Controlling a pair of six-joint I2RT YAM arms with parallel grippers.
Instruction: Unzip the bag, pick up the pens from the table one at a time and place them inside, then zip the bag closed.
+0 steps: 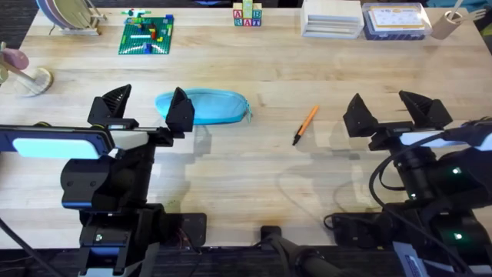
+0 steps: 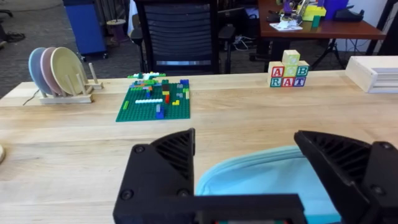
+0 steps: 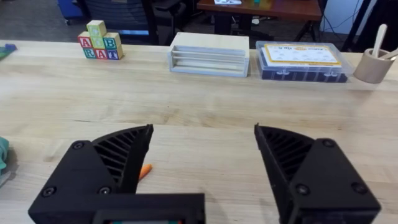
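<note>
The left gripper (image 1: 146, 108) hangs with its fingers spread wide, one finger short of the bag's (image 1: 206, 106) left end and the other over it. The bag lies flat on the table (image 1: 231, 169), left of centre, and appears zipped shut, though the puller is too small to pick out. To its right, well apart, a single orange pen (image 1: 305, 125) lies at a slant with its dark tip toward the arms. Farther right, the right gripper (image 1: 397, 111) is also spread wide and holds nothing, near the pen but clear of it.

The unzipping looks not yet begun. The likely trouble is that the soft pouch slides or bunches if one gripper pulls the zipper while the other has no hold on the fabric. The thin pen could also roll or skid away from fingers that close off-centre.

The overhead view gives the whole layout. The left wrist view shows the bag (image 2: 261, 177) between the spread fingers, with its seam line closer up. The right wrist view catches only the pen's (image 3: 144, 170) orange end beside one finger
</note>
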